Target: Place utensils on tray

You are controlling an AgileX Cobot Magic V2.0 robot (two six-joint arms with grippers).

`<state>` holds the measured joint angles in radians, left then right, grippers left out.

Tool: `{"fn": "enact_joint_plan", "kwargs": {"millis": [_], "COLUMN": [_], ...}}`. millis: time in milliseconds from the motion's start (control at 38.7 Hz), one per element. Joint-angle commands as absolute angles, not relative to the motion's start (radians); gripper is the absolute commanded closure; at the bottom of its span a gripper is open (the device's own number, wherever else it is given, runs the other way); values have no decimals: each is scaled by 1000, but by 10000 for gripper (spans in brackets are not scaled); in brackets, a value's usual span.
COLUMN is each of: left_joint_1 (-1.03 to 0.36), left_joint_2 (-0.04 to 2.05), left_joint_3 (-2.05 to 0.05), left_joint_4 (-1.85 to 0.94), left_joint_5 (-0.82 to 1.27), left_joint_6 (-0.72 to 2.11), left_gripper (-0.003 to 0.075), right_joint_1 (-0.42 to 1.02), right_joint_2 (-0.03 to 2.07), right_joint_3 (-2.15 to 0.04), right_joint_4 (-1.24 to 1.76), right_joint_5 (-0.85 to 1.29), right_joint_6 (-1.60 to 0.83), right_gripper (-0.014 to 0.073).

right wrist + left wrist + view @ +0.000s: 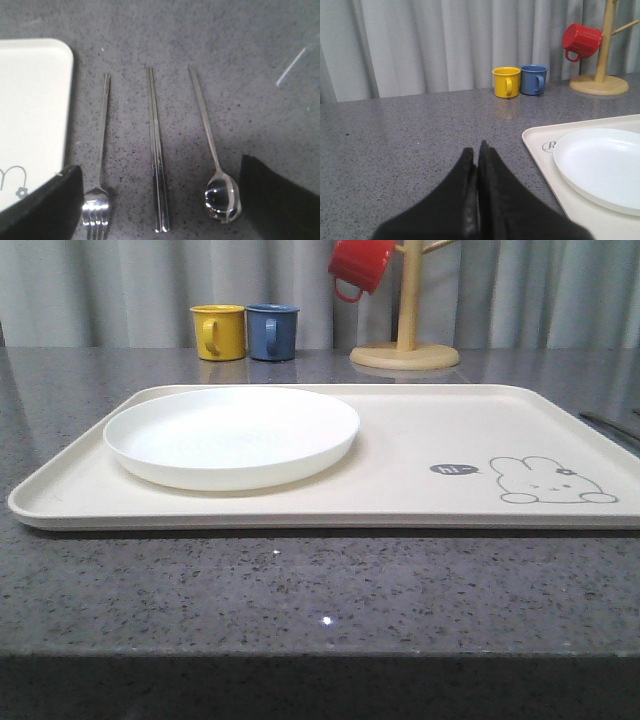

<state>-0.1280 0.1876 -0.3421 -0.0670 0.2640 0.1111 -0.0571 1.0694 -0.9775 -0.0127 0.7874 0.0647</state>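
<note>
Right gripper (157, 200) stands spread wide, fingers apart and holding nothing — one black finger (42, 205) over the tray's corner edge, the other (280, 200) over bare countertop beyond the spoon. Between the two fingers lie all three loose utensils, side by side, roughly parallel and not touching: fork (100, 165) nearest the tray-side finger, its tines just beside that finger's edge; chopsticks (156, 150) in the middle, the pair pressed together; spoon (212, 155) nearest the other finger, bowl close to it with a narrow strip of counter between. All three rest on the grey speckled countertop (200, 35), just off the tray (30, 115); the fork runs alongside the tray's rim with a small gap. Open counter lies past the handle ends. Left gripper (477, 165) is closed, the two black fingers pressed together with nothing between them, hovering over bare counter. To one side of it, near but apart, sits the tray's rounded corner and raised rim, carrying the white plate (605, 167); counter ahead of the fingertips is open as far as the yellow mug (506, 82) and blue mug (533, 79), which touch or nearly touch near the curtain. Red mug (581, 41) hangs on the wooden mug tree (601, 65). Front view: plate occupies the tray's left half, the right half bare. Printing on tray — grey rabbit drawing (550, 482) with a "hi" bubble (455, 470); script beside the plate starts with a partly hidden letter, not readable.
</note>
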Motion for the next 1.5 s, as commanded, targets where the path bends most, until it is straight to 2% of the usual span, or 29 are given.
{"fn": "enact_joint_plan", "kwargs": {"millis": [0,310,827,1189,1266,1473], "left_joint_1": [-125,-125,-125,-125,-125,-125], "left_joint_2": [195,195,195,195,195,195], "left_joint_3": [-368,-368,-368,-368,-368,-368], "left_joint_4": [-77,-77,-77,-77,-77,-77], "left_joint_5": [181,181,181,179,179,179], "left_joint_6": [99,99,99,99,99,99], "left_gripper": [738,738,738,738,738,738], "right_joint_1": [-20,63,93,93,93,93], "right_joint_2": [1177,1470,1595,1611,1611,1613], "right_joint_3": [-1094,-1281,-1288,-1288,-1288,-1288], "right_joint_4": [-24,-24,-15,-13,-13,-7], "right_joint_5": [824,995,968,970,971,970], "right_joint_6": [56,63,63,63,63,63], "right_gripper": [-59,-59,-53,224,256,265]}}
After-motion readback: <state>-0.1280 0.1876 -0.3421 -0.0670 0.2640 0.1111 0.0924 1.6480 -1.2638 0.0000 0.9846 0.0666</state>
